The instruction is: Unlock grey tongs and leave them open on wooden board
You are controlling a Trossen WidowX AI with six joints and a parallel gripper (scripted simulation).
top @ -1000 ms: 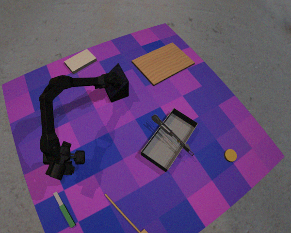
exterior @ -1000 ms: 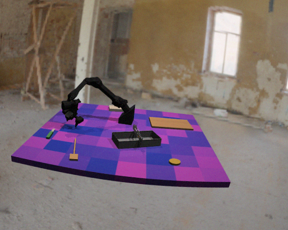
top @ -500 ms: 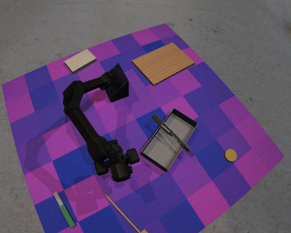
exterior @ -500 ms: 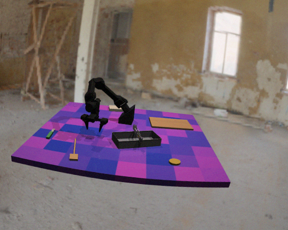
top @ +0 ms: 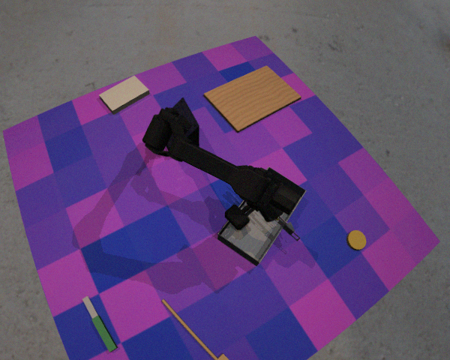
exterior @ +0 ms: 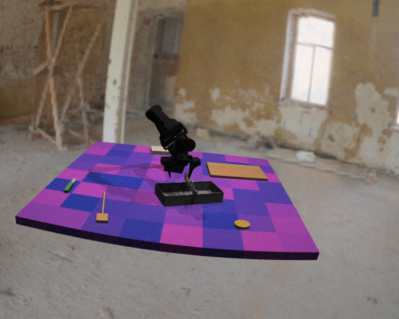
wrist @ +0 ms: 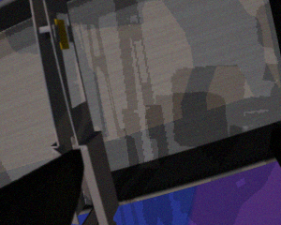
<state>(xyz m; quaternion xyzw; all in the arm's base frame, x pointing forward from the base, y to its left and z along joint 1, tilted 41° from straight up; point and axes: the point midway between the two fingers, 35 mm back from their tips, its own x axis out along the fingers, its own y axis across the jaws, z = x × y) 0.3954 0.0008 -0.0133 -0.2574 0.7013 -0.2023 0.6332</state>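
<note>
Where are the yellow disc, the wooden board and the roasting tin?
Yellow disc (top: 356, 240) (exterior: 242, 224): top, exterior; its upper face.
Wooden board (top: 252, 98) (exterior: 237, 171): top, exterior; its surface.
Roasting tin (top: 238, 250) (exterior: 194, 200): top, exterior; its side wall.

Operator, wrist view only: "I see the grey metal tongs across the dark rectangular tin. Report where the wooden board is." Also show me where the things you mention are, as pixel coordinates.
Observer: "The tan rectangular wooden board (top: 252, 98) (exterior: 237, 171) lies flat on the checkered table (top: 202, 321) (exterior: 179, 230), apart from the tin (top: 238, 250) (exterior: 182, 200) (wrist: 187, 175)."
Operator: "Tell me what's on it."
Observer: "Nothing rests on it."
Operator: "Name anything round nearby."
Observer: "A flat yellow disc (top: 356, 239) (exterior: 242, 224) lies on the table, apart from the tin."
</note>
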